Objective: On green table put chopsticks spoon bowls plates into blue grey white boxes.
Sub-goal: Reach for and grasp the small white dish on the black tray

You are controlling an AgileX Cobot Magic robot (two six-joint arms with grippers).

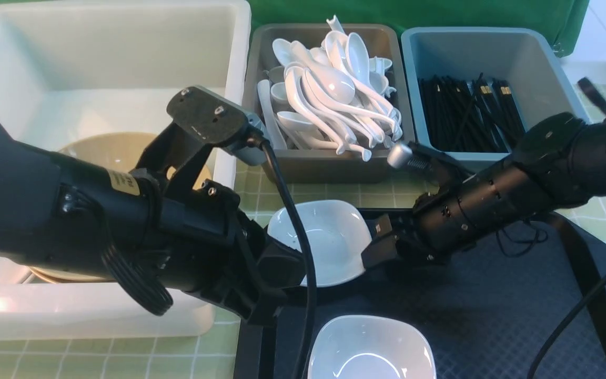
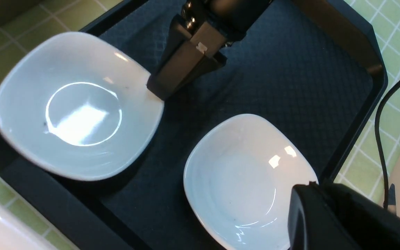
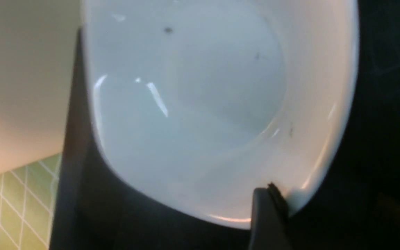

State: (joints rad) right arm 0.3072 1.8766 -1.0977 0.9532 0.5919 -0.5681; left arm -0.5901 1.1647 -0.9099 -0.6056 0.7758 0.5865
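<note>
White glossy rounded-square dish [image 1: 324, 237] at far-left corner of black textured tray [image 1: 492, 316], twin [image 1: 371, 347] nearer me. My right claw [image 1: 370, 243] astride its right rim, clamp unclear; left claw [image 2: 311, 198] closed, on what unclear. Pinch rim deep, lift level, glaze likely slippery. Big white tub [image 1: 98, 63]: tan round bowls [image 1: 108, 152]; dark grey tub [image 1: 324, 168]: white spoons [image 1: 329, 95]; blue-grey tub [image 1: 466, 52]: black chopsticks [image 1: 466, 116]
</note>
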